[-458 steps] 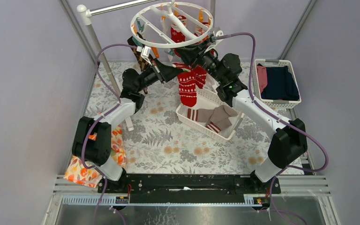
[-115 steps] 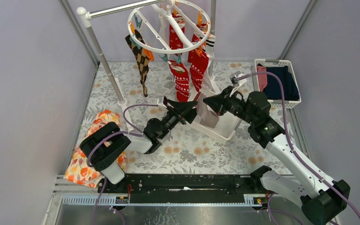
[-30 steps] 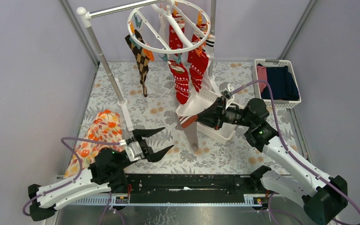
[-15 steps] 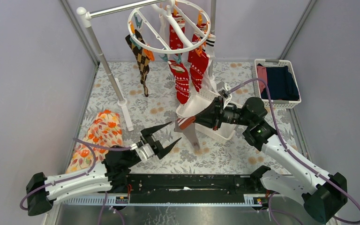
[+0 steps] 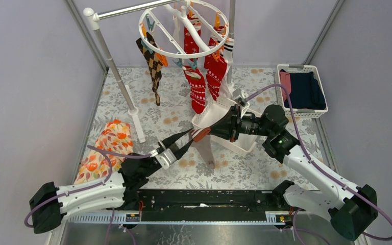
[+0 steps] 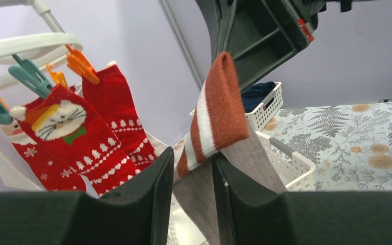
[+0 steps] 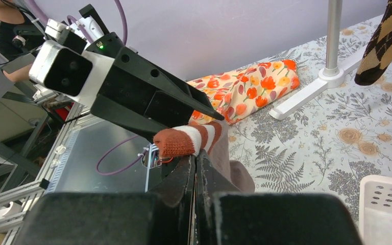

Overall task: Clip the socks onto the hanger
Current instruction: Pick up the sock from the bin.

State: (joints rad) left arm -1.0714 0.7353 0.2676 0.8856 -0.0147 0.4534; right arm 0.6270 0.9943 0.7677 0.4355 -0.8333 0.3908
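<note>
Sock [image 5: 205, 151], centre frame: your right gripper [image 5: 208, 132] pinches striped cuff [image 5: 200, 136]; left gripper [image 5: 189, 138] straddles it, can't tell whether clamped

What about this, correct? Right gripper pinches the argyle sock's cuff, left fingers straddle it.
No: not the argyle sock, which hangs clipped on the hanger. The right gripper pinches the cuff of the grey sock, the striped-cuff one, as the right wrist view shows. The left fingers do straddle it.
</note>
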